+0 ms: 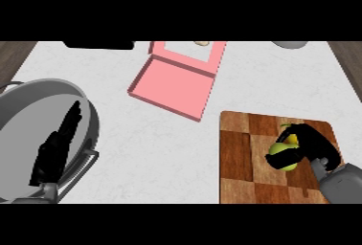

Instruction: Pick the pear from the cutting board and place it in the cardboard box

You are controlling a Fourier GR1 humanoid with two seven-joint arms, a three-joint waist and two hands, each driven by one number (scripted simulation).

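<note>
Bare counter [155, 143] beside pink box [173, 88]

The right hand [311, 146] comes in from the lower right corner on its grey forearm [346, 184], which angles up and to the left. The black fingers are curled round the pear [281, 150], with the thumb side below the fruit and the fingers arching over its top. The left hand [56, 143] shows at the view's left, rising from the lower edge on a short stretch of grey wrist. Its fingers are straight and held together, pointing up and slightly right, holding nothing.
</note>
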